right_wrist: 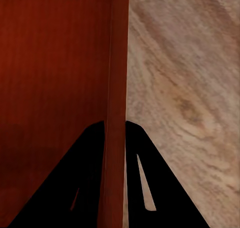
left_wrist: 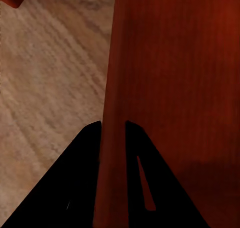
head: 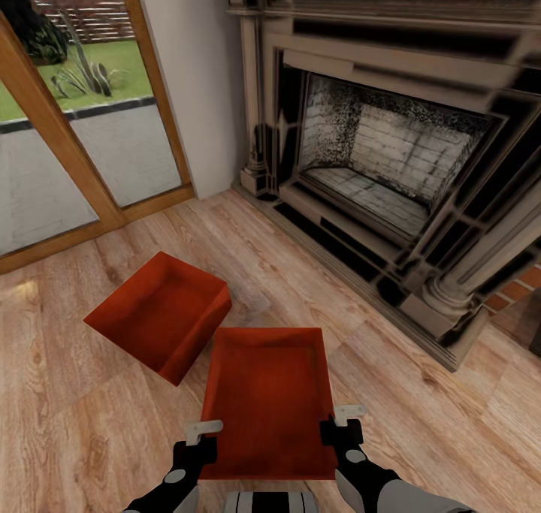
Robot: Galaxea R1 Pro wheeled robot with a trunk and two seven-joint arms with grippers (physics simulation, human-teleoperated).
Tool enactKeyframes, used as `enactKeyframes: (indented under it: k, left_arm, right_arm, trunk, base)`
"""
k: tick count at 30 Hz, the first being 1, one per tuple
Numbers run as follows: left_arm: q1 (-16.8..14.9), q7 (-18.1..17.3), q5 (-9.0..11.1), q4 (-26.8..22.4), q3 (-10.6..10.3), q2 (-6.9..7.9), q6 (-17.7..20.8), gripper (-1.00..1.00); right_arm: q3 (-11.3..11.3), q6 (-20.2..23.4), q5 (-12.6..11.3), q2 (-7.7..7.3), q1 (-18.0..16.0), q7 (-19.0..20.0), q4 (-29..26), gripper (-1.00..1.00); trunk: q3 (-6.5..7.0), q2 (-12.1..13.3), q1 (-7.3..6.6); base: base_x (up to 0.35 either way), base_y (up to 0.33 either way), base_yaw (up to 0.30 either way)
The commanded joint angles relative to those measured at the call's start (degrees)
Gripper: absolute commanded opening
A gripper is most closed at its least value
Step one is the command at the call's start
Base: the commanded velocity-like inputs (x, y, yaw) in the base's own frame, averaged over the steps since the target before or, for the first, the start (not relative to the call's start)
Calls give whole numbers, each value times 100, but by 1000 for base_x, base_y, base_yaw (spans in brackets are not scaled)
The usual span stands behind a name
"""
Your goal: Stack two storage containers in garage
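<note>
Two red-orange open bins are in the living room, one of them on the wood plank floor. The nearer container (head: 269, 400) is held between both arms. My left gripper (head: 200, 444) is shut on its left wall (left_wrist: 112, 87); one finger is inside the bin and one outside. My right gripper (head: 342, 426) is shut on its right wall (right_wrist: 117, 77) in the same way. The other container (head: 161, 314) rests on the floor to the left, turned at an angle, its corner close to the held bin.
A dark ornate fireplace (head: 391, 160) with a raised hearth edge stands ahead and to the right. Wood-framed glass doors (head: 75, 122) are at the left, with a white wall strip between them and the fireplace. Plank floor (head: 421, 393) lies to the right.
</note>
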Motion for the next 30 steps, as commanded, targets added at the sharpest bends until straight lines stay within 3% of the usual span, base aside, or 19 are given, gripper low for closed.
enactKeyframes:
  k: [1, 30]
  left_arm:
    - [-3, 58, 40, 5, 33, 6, -27, -100]
    - [-3, 58, 47, 111, 23, 20, -27, -100]
  right_arm:
    - [16, -29, -106, 1, -3, -13, 12, -100]
    - [15, -29, -105, 1, -3, -14, 10, -100]
  trunk:
    - [-4, -1, 0]
    - [481, 1082, -593]
  base:
    - [0, 0, 0]
    - [0, 0, 0]
